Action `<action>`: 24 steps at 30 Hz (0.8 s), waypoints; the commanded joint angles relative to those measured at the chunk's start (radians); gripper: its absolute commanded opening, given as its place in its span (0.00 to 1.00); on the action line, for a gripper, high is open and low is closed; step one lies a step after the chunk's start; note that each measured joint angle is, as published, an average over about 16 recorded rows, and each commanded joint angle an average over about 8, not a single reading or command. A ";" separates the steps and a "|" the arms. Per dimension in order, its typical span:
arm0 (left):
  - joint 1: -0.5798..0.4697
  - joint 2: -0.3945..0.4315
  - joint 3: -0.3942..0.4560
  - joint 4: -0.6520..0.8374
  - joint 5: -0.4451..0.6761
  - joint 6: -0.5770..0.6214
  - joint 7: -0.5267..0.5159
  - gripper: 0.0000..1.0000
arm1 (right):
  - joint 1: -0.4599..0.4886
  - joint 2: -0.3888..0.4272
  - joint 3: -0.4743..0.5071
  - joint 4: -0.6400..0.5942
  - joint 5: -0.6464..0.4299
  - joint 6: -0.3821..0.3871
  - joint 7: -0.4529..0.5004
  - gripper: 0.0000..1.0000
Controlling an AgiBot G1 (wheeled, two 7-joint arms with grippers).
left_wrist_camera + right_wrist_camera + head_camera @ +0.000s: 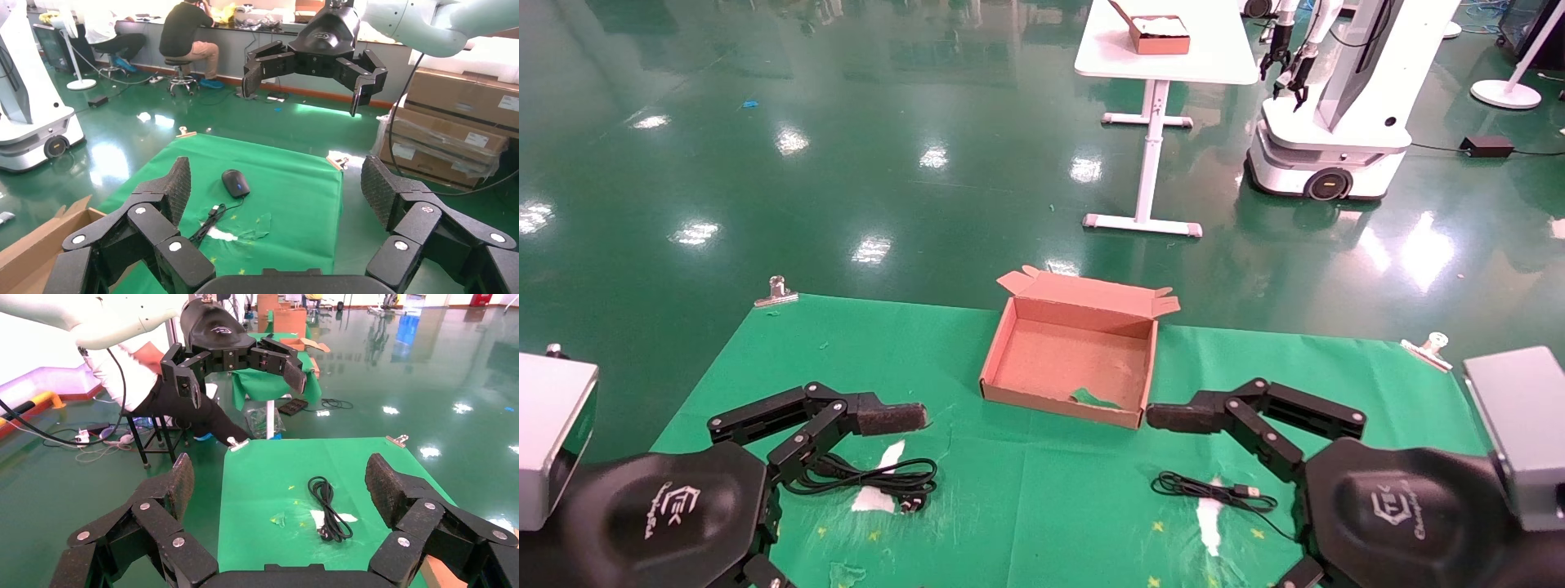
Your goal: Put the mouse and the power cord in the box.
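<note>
The box (1075, 359) lies open at the far middle of the green cloth, with a green scrap on its floor. The power cord (870, 478) lies bundled at the front left, beside my left gripper (276, 177), which is open and holds nothing. The mouse (235, 182) rests on the cloth at the right; in the head view my right arm hides it. Its thin cable and USB plug (1250, 492) lie front right. Over that side my right gripper (280, 474) is open and empty, and the power cord (330, 508) shows beyond it. One finger of each gripper (891, 417) (1177, 416) points toward the box.
Metal clips (776, 292) (1426, 347) pin the cloth's far corners. White torn patches (878, 490) mark the cloth. Far off stand a white table (1164, 61) with another brown box (1160, 34) and a second robot (1336, 122).
</note>
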 commanded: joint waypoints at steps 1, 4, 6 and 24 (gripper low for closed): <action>0.000 0.000 0.000 0.000 0.000 0.000 0.000 1.00 | 0.000 0.000 0.000 0.000 0.000 0.000 0.000 1.00; 0.000 0.000 0.000 0.000 0.000 0.000 0.000 1.00 | 0.000 0.000 0.000 0.000 0.000 0.000 0.000 1.00; 0.000 0.000 0.000 0.000 0.000 0.000 0.000 1.00 | 0.000 0.000 0.000 0.000 0.000 0.000 0.000 1.00; -0.025 0.015 0.024 0.016 0.058 0.009 0.023 1.00 | 0.002 0.008 -0.010 -0.028 -0.031 -0.016 -0.020 1.00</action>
